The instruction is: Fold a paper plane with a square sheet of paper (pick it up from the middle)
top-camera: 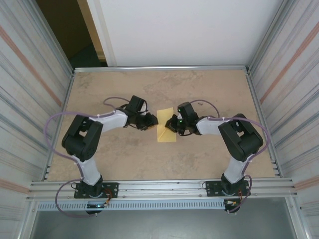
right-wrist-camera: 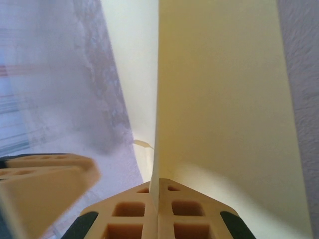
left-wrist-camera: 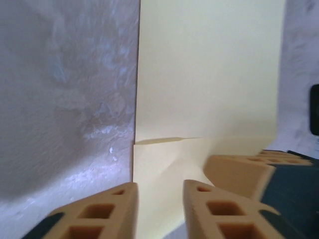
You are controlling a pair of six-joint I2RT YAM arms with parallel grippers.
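The square sheet of paper (top-camera: 166,130) is pale yellow, partly folded, and lies at the table's middle between both arms. In the left wrist view the sheet of paper (left-wrist-camera: 209,74) is partly raised, with a crease across it. My left gripper (top-camera: 152,122) stands at its left edge. This left gripper (left-wrist-camera: 159,186) is open, with paper showing in the gap between its tan fingers. My right gripper (top-camera: 172,124) reaches in from the right. The right gripper (right-wrist-camera: 158,181) is shut on a raised flap of the paper (right-wrist-camera: 224,99), which stands on edge between the pads.
The beige table (top-camera: 209,89) is walled by striped panels (top-camera: 30,74) left and right and a white wall behind. An aluminium rail (top-camera: 164,186) runs along the near edge. The right gripper's finger (left-wrist-camera: 239,172) sits close beside my left fingers.
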